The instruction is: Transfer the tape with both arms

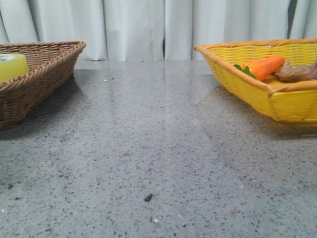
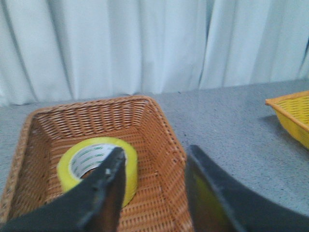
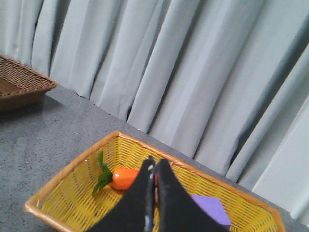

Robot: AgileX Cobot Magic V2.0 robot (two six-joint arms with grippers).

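While left tool [image 2: 154, 176] gapes, right tool [image 3: 156, 186] pinched: tape [image 2: 97, 166] flat, core upward.

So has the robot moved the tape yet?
Not yet. The tape lies in the brown basket, untouched. The left gripper hovers above it, jaws open. The right gripper waits shut over the yellow basket. Picking up, passing and placing are all left.

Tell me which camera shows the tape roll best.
The left wrist view: the tape lies in the brown basket, most of its ring and white core visible behind the open left gripper. The front view catches only its edge; the right wrist view shows none.
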